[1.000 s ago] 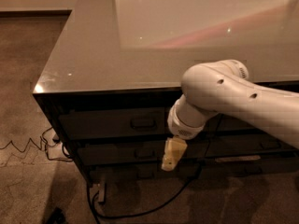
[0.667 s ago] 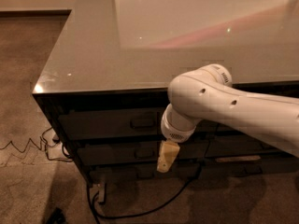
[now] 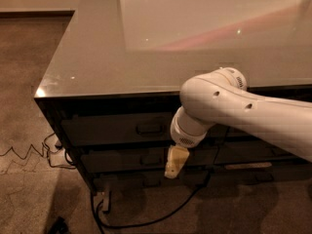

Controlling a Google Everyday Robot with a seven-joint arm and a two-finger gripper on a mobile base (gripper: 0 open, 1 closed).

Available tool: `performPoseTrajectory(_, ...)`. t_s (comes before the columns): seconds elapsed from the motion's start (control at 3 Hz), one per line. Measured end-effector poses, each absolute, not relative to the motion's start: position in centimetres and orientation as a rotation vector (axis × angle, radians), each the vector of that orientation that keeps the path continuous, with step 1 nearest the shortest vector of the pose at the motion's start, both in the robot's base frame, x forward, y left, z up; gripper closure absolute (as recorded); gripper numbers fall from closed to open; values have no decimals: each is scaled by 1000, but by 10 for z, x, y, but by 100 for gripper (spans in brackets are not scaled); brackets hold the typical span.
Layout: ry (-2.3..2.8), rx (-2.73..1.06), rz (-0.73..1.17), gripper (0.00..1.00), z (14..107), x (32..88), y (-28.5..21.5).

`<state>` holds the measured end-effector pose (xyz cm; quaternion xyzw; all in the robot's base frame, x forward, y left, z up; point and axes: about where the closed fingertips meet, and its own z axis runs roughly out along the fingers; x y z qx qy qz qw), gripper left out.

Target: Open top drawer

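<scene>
The top drawer (image 3: 112, 129) is the uppermost dark glossy front under the counter edge, with a small rectangular loop handle (image 3: 150, 127) at its centre. It is closed, flush with the cabinet. My white arm reaches in from the right. My gripper (image 3: 175, 163) hangs from the wrist with its yellowish fingers pointing down, in front of the second drawer, below and just right of the top drawer's handle. It touches neither handle.
A grey glossy countertop (image 3: 146, 38) covers the cabinet. A second drawer front (image 3: 122, 158) lies below the top one. Black cables (image 3: 146, 218) and a power strip (image 3: 58, 152) lie on the carpet by the cabinet's left corner.
My arm and gripper have moved left along the drawer fronts, closer to the top drawer's handle. The drawer has not moved.
</scene>
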<state>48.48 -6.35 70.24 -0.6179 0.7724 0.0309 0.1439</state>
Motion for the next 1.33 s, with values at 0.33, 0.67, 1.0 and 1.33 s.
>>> performPoseTrajectory(0.33, 2213, -1725, 144, 0, 695, 501, -68)
performPoseTrajectory(0.67, 2188, -1674, 135, 0, 697, 524, -70)
performPoseTrajectory(1.0, 2192, -1647, 134, 0, 682, 545, -64)
performPoseTrajectory(1.33, 2206, -1637, 130, 0, 667, 557, -57)
